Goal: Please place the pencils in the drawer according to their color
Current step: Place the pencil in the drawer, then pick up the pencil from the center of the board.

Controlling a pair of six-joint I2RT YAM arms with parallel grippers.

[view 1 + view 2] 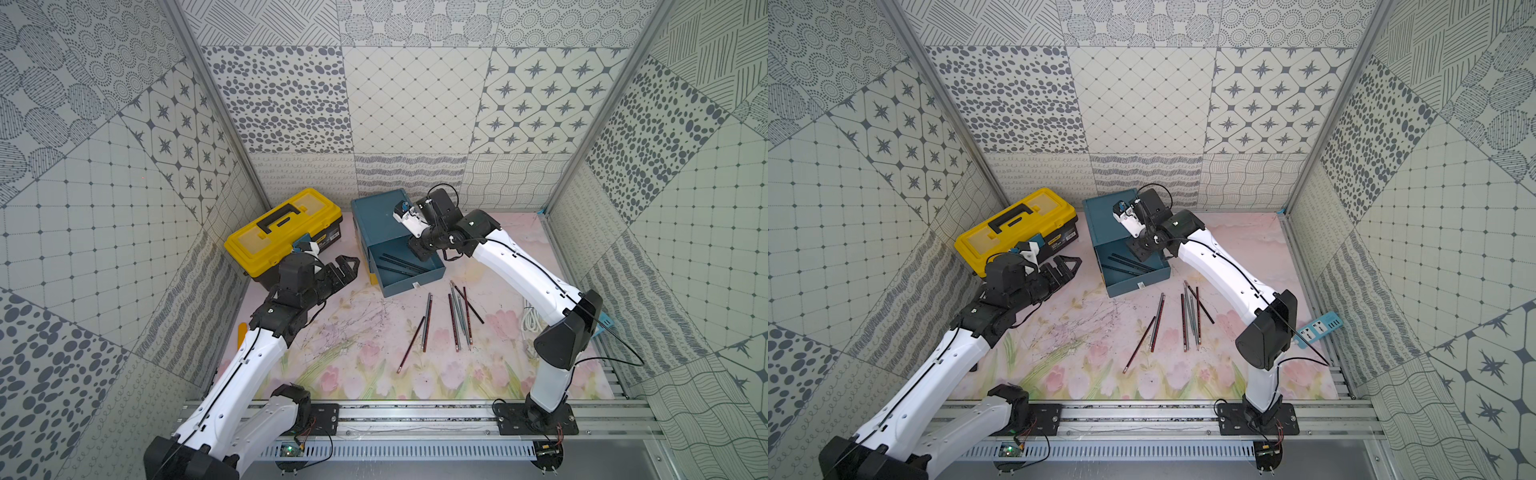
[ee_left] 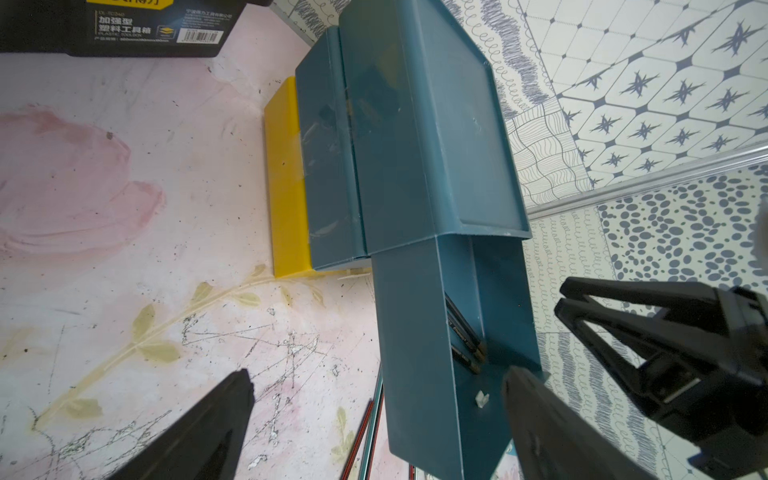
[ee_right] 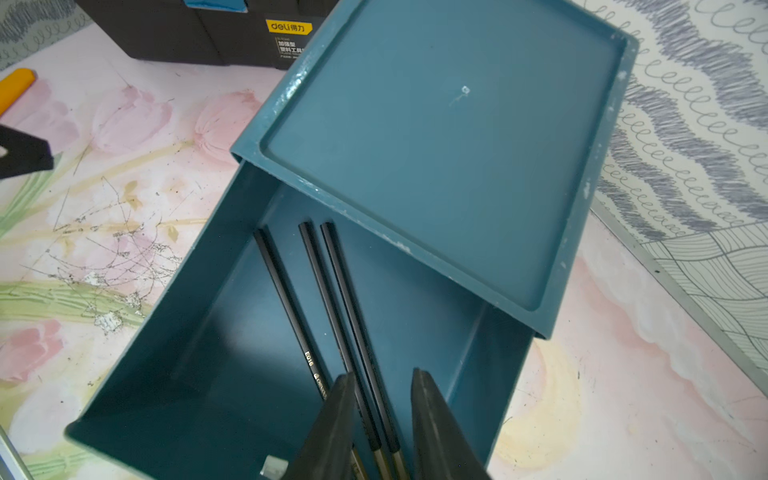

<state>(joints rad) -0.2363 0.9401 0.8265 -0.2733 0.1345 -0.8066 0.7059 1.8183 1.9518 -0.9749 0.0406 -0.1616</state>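
The teal drawer cabinet (image 1: pixel 376 220) stands at the back of the mat with its top drawer (image 1: pixel 415 280) pulled out toward me. Three black pencils (image 3: pixel 332 299) lie side by side on that drawer's floor. My right gripper (image 3: pixel 382 374) hangs just above their near ends, jaws a little apart and nothing between them. Several dark red striped and grey pencils (image 1: pixel 459 320) lie loose on the mat in front of the drawer, one red pencil (image 1: pixel 411 345) furthest forward. My left gripper (image 1: pixel 345 270) is wide open and empty, left of the drawer.
A yellow-lidded black toolbox (image 1: pixel 282 232) sits close behind the left gripper. A coiled white cable (image 1: pixel 530 320) and a blue power strip (image 1: pixel 1318 328) lie by the right arm. A yellow strip (image 1: pixel 242 334) lies at the mat's left edge. The cabinet's yellow lowest drawer (image 2: pixel 286 187) sticks out slightly.
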